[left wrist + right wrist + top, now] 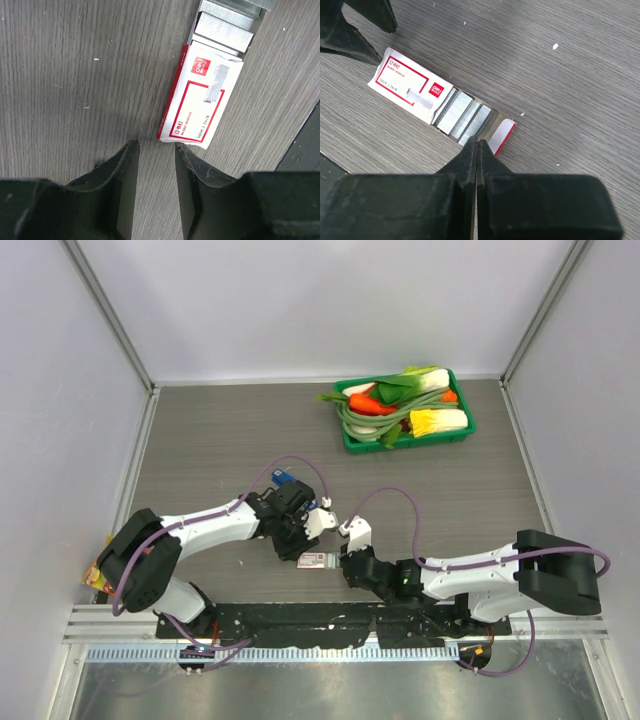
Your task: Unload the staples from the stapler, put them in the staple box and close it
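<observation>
The blue stapler [283,477] lies on the table behind my left wrist, partly covered by a purple cable. The loose staples are not visible. A flat red-and-white box [313,560] lies between my grippers. Its tray is slid out and shows rows of silvery strips [462,116]. My left gripper [156,149] is open and empty, its fingertips just short of the box's closed end [200,100]. My right gripper [476,143] is shut, its tips at the edge of the slid-out tray; nothing shows between them.
A green basket [356,443] of toy vegetables stands at the back right. A red-and-yellow object [93,577] lies at the left edge by the left arm's base. A black rail [300,620] runs along the near edge.
</observation>
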Robot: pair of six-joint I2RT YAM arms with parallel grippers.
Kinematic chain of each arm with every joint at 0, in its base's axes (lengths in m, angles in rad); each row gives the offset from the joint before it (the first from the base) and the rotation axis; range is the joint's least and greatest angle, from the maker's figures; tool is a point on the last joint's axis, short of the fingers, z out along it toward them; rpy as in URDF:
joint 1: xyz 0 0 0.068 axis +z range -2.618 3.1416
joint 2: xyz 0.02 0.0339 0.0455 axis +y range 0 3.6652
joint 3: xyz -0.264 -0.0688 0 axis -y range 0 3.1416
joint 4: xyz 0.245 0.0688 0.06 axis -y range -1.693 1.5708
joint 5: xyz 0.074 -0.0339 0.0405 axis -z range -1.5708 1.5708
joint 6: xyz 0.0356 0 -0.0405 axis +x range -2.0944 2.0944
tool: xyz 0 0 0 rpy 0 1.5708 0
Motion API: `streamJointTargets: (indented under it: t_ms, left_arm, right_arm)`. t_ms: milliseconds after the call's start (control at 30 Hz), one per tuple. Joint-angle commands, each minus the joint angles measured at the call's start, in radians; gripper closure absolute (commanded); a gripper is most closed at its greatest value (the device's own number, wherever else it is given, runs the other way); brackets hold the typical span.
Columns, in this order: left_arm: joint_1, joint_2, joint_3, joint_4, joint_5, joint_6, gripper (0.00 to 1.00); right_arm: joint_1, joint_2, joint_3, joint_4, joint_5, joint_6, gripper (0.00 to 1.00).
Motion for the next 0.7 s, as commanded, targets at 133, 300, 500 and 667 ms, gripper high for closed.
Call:
streamJointTargets:
  t_ms: [133, 300, 500, 667]
  left_arm:
    - [-0.006, -0.008, 0.014, 0.030, 0.025, -0.002, 0.62]
    - [-0.006, -0.013, 0.007, 0.036, 0.025, -0.002, 0.62]
    - [-0.006, -0.019, -0.003, 0.038, 0.018, 0.003, 0.62]
    - [-0.006, -0.024, -0.008, 0.039, 0.018, 0.004, 0.61]
  right_arm:
    - [0.000, 0.018, 0.059, 0.035, 0.002, -0.029, 0.99]
    - [-0.001, 0.032, 0.060, 0.039, -0.002, -0.027, 0.99]
    - [-0.001, 0.043, 0.065, 0.045, -0.005, -0.027, 0.99]
    - [0.000, -0.020, 0.040, 0.019, 0.030, -0.009, 0.99]
